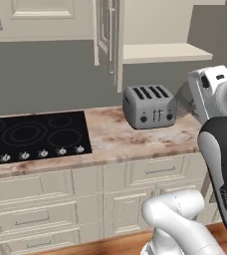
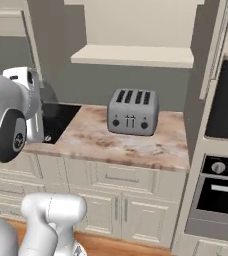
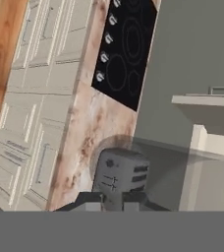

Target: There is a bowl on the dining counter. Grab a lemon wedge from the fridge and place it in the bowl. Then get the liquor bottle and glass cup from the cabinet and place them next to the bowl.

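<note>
The cabinet's cream shelf (image 1: 165, 52) (image 2: 131, 55) hangs above the marbled worktop, and its panelled door (image 1: 107, 35) stands swung open to the left. Nothing shows on that shelf. My hand (image 1: 211, 85) (image 2: 23, 80) is raised at about shelf height, in front of the worktop. In the hand view my gripper (image 3: 112, 201) has its two dark tips around a clear glass item. It looks down on a toaster. The bowl, lemon wedge, fridge, liquor bottle and dining counter are out of view.
A grey four-slot toaster (image 1: 149, 105) (image 2: 132, 111) (image 3: 120, 174) stands on the marbled worktop (image 1: 120, 139) under the shelf. A black cooktop (image 1: 36, 134) (image 3: 126, 54) lies left of it. A built-in oven (image 2: 221, 195) fills the tall unit at right. Cream drawer fronts (image 1: 46, 214) run below.
</note>
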Controlling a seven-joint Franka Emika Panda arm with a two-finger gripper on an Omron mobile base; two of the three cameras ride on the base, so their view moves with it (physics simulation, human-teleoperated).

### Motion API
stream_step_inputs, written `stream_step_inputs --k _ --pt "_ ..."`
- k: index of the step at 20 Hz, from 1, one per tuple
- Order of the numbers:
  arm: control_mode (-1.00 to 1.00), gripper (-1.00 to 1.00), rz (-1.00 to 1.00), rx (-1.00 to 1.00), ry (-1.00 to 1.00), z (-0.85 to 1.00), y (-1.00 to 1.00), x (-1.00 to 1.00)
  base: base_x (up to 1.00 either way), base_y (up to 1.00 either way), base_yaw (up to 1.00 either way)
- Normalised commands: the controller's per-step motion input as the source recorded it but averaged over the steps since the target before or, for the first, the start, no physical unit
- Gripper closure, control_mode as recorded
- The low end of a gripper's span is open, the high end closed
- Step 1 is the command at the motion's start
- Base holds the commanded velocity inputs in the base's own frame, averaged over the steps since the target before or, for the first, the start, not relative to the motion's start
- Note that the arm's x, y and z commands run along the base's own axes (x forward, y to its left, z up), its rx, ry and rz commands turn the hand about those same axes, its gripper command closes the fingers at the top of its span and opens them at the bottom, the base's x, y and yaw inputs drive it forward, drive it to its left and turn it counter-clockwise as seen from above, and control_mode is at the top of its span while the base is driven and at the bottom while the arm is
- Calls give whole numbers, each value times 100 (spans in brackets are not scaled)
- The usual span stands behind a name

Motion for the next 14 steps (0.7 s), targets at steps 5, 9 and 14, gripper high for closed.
stream_step_inputs --k 5,9,14 --pt "100 100 0 0 0 0 0 0 -72 80 -18" --pt "100 100 0 0 0 0 0 0 -65 87 -30" --pt "100 100 0 0 0 0 0 0 -69 87 -32"
